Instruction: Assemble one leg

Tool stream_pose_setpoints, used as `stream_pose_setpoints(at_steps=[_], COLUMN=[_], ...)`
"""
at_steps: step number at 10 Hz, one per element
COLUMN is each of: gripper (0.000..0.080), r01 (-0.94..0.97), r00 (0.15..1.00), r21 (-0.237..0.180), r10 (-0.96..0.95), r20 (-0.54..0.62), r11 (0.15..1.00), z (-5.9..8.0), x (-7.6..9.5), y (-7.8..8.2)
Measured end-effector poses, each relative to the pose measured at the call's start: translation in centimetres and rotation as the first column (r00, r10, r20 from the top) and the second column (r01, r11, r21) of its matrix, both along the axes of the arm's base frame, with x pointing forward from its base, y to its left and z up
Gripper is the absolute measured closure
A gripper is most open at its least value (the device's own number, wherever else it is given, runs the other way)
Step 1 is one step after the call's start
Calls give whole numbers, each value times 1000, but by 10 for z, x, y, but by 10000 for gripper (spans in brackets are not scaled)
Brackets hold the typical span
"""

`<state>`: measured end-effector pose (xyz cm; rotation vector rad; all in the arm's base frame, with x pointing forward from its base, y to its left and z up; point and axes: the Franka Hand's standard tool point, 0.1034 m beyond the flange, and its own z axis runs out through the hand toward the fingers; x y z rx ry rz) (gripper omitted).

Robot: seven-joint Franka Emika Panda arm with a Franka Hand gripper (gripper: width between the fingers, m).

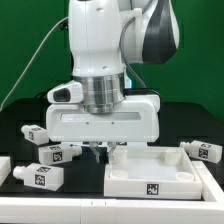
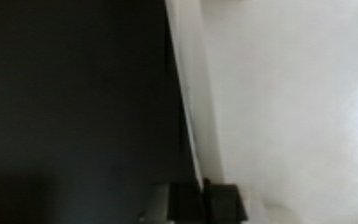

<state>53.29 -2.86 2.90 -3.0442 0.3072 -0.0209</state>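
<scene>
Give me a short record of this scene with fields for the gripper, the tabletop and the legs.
gripper: gripper low at the tabletop's edge on the exterior view's left; shut; whether it holds anything cannot be told
tabletop: white tabletop lying flat on the black table, a tag on its near part
legs, exterior view's left: rear leg, middle leg, front leg, all lying loose
legs, exterior view's right: lone leg
wrist view: blurred; white surface beside dark table
</scene>
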Motion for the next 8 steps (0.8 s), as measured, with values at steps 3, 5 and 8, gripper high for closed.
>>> stream_pose_setpoints(at_steps=[3, 5, 8], gripper=[799, 799, 799], r01=[-216, -199, -200], r00=[972, 976, 976], r21=[-96, -91, -91], r10=[223, 206, 207], r20=[78, 74, 73], r11=[972, 976, 976], z=[20, 17, 17], x=[13, 12, 12], y=[33, 29, 30])
